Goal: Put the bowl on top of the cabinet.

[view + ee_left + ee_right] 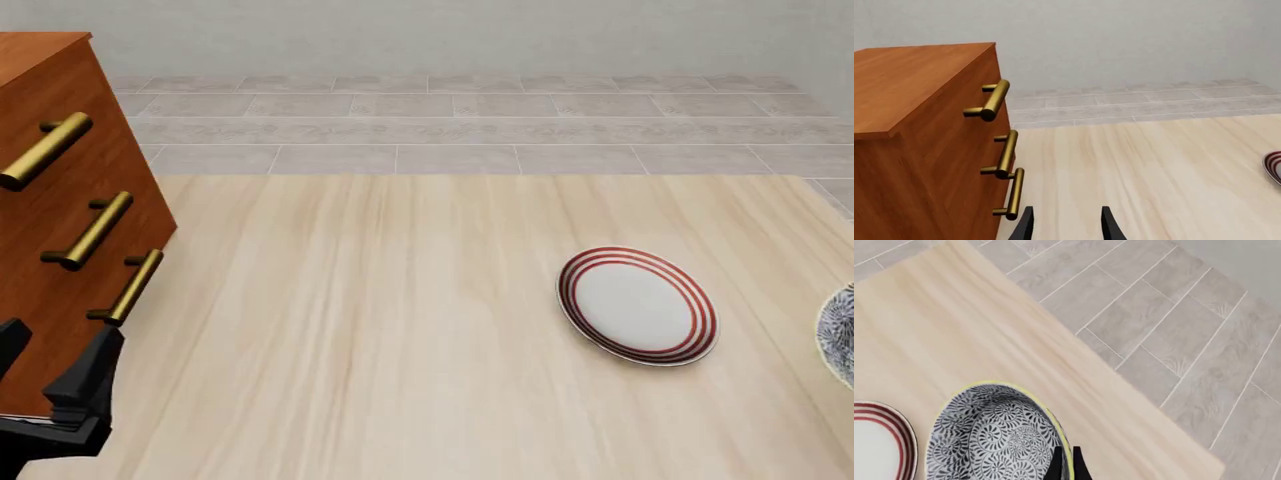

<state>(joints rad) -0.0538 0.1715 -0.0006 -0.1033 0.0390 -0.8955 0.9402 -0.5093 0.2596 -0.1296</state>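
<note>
The round deep bowl with a dense dark-blue-and-white floral inside and a pale cream rim (997,437) sits upright on the pale wooden table (400,330), its mouth facing up, at the table's far right edge; the front view catches only a sliver of it (839,335). Being round, it has no long axis to speak of. The right gripper (1067,466) is at the bowl's rim: in the right wrist view its two dark fingertips (1055,465) stand nearly pressed together over the cream edge, one on each side of the wall, apparently pinching it, though the contact itself is cut off by the frame.

Just beside the bowl, toward the table's middle, lies a white plate with red rings (638,304).

The tall reddish-brown wooden cabinet with three brass bar handles (60,210) stands at the table's left side, well apart from the bowl, its handled front turned toward the table's centre. The left gripper (1066,225) hangs close to the cabinet's lower front, fingers spread and holding nothing.
</note>
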